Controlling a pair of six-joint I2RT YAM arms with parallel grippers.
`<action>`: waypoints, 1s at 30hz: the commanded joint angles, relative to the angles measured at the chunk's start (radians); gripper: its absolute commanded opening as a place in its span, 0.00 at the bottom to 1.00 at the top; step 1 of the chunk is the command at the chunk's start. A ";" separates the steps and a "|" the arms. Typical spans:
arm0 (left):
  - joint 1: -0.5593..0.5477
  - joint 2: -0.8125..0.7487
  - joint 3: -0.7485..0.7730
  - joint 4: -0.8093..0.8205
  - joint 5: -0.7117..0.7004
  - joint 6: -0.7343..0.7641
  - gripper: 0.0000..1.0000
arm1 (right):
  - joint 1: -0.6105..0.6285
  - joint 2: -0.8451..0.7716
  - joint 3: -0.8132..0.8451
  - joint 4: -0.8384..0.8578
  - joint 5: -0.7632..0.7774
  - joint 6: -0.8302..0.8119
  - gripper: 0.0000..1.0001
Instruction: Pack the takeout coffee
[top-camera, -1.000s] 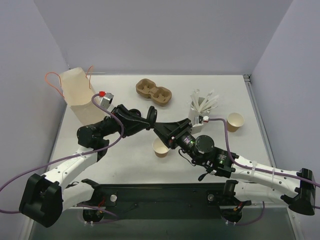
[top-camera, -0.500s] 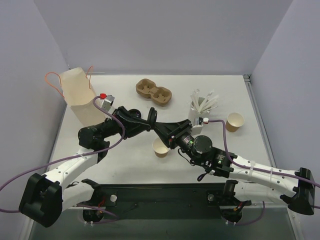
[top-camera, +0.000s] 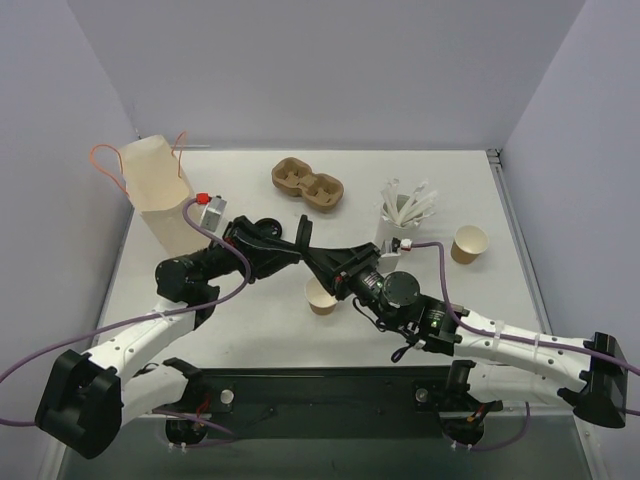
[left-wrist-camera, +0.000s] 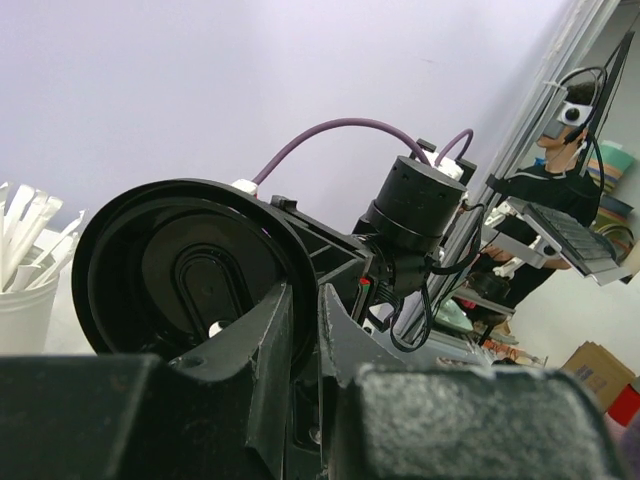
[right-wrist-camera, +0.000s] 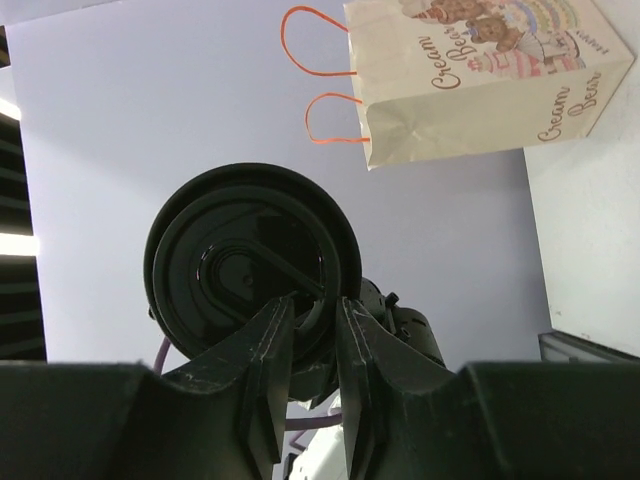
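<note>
Both arms meet over the middle of the tabletop (top-camera: 470, 180), nose to nose, with a black lid (top-camera: 304, 236) standing on edge between them. From the left wrist view, the left end effector (left-wrist-camera: 305, 305) has its fingers pressed tight on the lid's lower rim, a firm pinch with the lid's round face turned to the camera. From the right wrist view, the right end effector (right-wrist-camera: 312, 305) has a finger on either side of the same rim with only a narrow gap between them; whether those fingers are actually pressing the rim, I cannot tell. The takeout coffee cup (top-camera: 320, 297) sits upright on the tabletop just below and in front of that meeting point, its white inside open to the top, partly shadowed by the right arm and touched by neither end effector. Off to the right, well apart, stands a second kraft cup (top-camera: 469, 243). The white cup of sticks (top-camera: 405, 212) is behind the right arm. The brown two-hole carrier (top-camera: 308, 185) lies further back near the centre, and the paper bag (top-camera: 152, 185) with orange handles stands at the back left corner.
</note>
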 joint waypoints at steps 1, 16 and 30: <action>-0.023 -0.027 -0.015 0.356 0.033 0.062 0.09 | 0.004 0.007 -0.015 0.127 -0.034 0.040 0.22; -0.023 -0.064 -0.051 0.280 0.047 0.111 0.51 | -0.020 -0.111 -0.070 0.092 0.043 -0.058 0.00; -0.021 -0.331 0.095 -0.987 -0.206 0.554 0.77 | -0.157 -0.235 0.301 -0.850 0.143 -0.743 0.00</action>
